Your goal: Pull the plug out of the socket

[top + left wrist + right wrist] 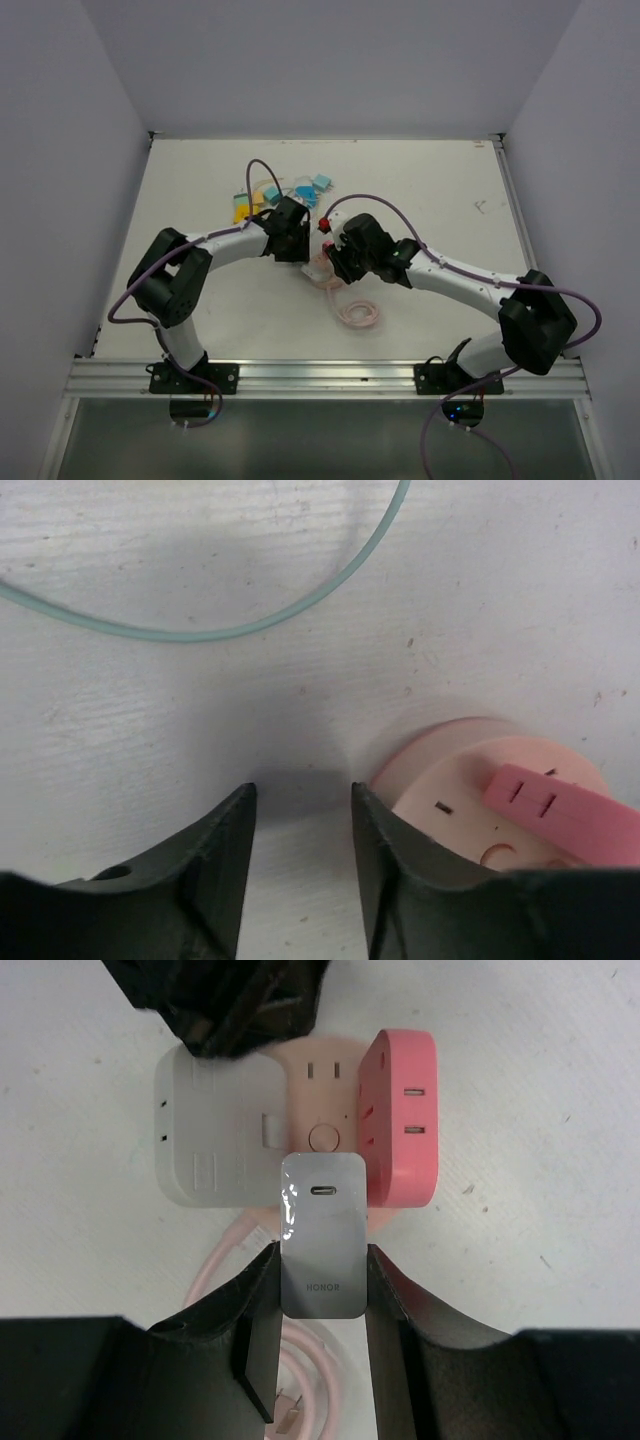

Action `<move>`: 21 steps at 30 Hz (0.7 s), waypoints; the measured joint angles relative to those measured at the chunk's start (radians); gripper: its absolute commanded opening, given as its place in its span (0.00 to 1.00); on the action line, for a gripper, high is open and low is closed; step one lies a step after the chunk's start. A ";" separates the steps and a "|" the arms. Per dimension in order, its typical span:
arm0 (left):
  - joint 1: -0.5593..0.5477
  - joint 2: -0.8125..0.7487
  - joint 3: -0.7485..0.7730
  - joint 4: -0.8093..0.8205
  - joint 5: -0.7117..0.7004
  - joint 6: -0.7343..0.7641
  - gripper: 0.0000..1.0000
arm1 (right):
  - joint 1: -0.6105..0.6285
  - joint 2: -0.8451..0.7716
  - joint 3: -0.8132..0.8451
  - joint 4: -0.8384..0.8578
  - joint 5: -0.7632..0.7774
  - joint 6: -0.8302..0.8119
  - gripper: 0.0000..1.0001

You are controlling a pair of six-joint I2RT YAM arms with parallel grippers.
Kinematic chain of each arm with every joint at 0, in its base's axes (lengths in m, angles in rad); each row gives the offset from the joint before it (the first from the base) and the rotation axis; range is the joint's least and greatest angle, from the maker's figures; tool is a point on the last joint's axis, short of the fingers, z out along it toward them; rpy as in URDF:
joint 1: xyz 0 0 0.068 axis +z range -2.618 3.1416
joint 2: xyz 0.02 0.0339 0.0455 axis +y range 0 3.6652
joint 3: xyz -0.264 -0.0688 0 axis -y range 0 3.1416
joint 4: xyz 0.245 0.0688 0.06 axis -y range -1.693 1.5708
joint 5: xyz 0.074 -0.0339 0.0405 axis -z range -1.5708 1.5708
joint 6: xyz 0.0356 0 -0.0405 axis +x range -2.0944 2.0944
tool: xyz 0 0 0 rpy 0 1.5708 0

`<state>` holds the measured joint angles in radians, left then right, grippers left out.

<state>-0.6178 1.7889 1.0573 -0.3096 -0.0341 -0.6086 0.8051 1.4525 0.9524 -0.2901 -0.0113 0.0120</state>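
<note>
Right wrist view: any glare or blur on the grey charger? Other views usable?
Right wrist view: charger sharp, lettering readable, small glare patch near its top left. Left wrist view: pink socket soft, grey shadow on the table between the fingers. Top view: evenly lit, socket small and partly covered.

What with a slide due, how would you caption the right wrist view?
Right gripper clamps the grey HONOR charger by its sides, above the pink-and-white socket block.

A silver HONOR plug (322,1250), port up, is held above the near edge of the flat-lying pink-and-grey socket (315,1085).
</note>
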 measured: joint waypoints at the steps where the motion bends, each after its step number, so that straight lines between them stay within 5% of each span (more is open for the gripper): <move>1: 0.004 -0.008 -0.001 -0.015 0.000 0.001 0.58 | 0.001 -0.007 -0.021 0.004 0.003 0.009 0.00; 8: 0.029 -0.059 -0.005 -0.107 0.015 0.000 0.80 | 0.001 -0.018 -0.096 0.051 0.017 0.032 0.00; 21: 0.027 -0.177 0.003 -0.095 0.168 0.010 0.87 | 0.001 0.002 -0.106 0.126 0.029 0.034 0.05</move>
<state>-0.5907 1.6123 1.0599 -0.4049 0.1337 -0.5983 0.8059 1.4548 0.8459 -0.1646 0.0177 0.0460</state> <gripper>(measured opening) 0.874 0.370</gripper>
